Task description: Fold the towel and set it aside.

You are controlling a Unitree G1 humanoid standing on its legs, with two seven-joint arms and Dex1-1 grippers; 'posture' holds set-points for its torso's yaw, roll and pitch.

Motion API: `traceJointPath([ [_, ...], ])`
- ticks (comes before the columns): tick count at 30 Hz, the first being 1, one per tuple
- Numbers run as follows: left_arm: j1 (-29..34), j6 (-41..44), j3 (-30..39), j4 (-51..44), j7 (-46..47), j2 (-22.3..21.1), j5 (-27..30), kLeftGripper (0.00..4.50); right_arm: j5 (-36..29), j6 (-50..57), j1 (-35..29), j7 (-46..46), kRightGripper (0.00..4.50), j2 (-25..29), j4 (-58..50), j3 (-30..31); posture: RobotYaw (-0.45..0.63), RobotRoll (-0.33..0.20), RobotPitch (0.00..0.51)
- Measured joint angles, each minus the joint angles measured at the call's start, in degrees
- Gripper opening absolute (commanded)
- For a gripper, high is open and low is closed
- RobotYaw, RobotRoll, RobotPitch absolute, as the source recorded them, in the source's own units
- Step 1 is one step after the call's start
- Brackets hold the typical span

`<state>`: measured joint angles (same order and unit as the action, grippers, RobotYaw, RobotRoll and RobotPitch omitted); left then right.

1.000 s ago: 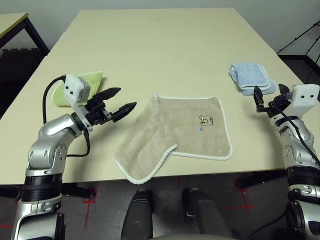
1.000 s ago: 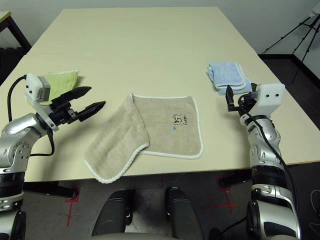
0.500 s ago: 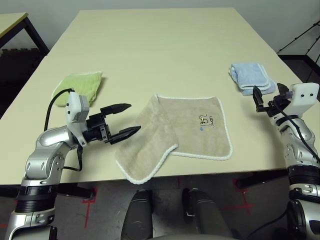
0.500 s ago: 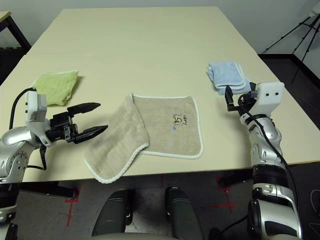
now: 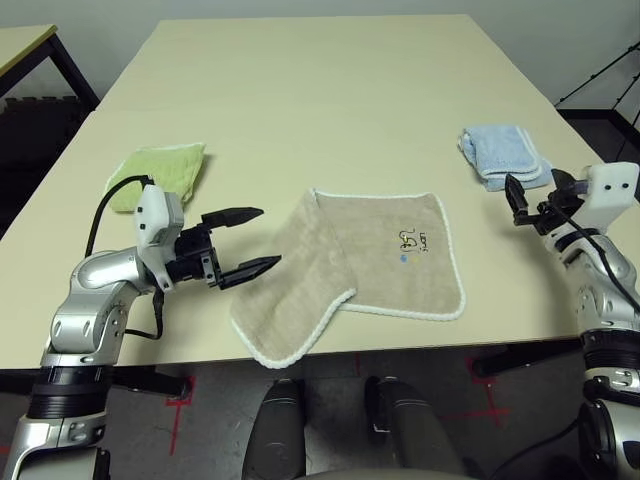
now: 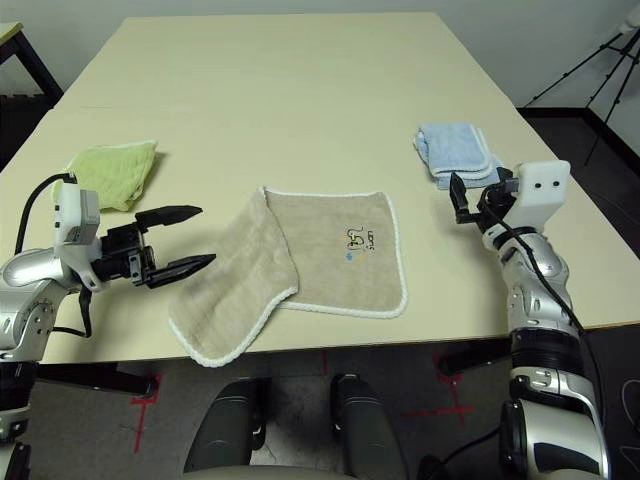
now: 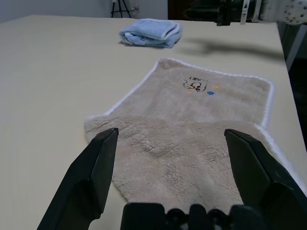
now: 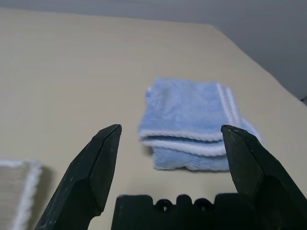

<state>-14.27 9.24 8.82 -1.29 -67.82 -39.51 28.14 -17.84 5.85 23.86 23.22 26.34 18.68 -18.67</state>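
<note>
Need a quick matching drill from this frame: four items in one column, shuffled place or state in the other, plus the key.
1. beige towel
2. blue towel
3. green towel
4. left gripper

A. folded, on the table's left side
B. open, beside the beige towel's left edge
C. partly folded, near the front edge
D. folded, just beyond the right gripper

Pairs: 1-C, 2-D, 3-A, 4-B

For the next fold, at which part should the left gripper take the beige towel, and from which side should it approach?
Probably at the white-trimmed edge of the folded-over flap on the towel, the part nearest the open left gripper. That flap lies loose on top and reaches toward the front edge of the table. Coming in low from the robot's left, as the gripper already points, would let one finger slide under it.
</note>
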Motion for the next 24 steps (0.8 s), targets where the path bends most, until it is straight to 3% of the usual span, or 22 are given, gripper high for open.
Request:
traceJointPath([
  [6,-0.7,-0.2,-0.6,0.2,0.0,0.1,-0.3,4.48,-11.5,17.4,-3.6,5.6,4.50,2.9,-16.7,-0.1,0.16,0.000,0.131],
  [13,-1.2,-0.5,-1.0,2.0,0.5,0.1,-0.9,4.48,-24.2,39.1,-6.1,7.5,4.50,7.9,-26.5,-0.3,0.15,0.000,0.130],
  [17,-1.3,-0.4,-1.2,2.1,1.0,0.2,-1.2,4.48,-24.5,45.4,-4.4,6.7,4.50,10.3,-25.1,0.6,0.15,0.000,0.133],
  [24,-1.9,-0.2,-2.3,2.0,1.5,0.2,-1.3,4.48,-17.5,45.4,1.6,5.7,4.50,11.0,-17.4,5.9,0.15,0.000,0.136],
])
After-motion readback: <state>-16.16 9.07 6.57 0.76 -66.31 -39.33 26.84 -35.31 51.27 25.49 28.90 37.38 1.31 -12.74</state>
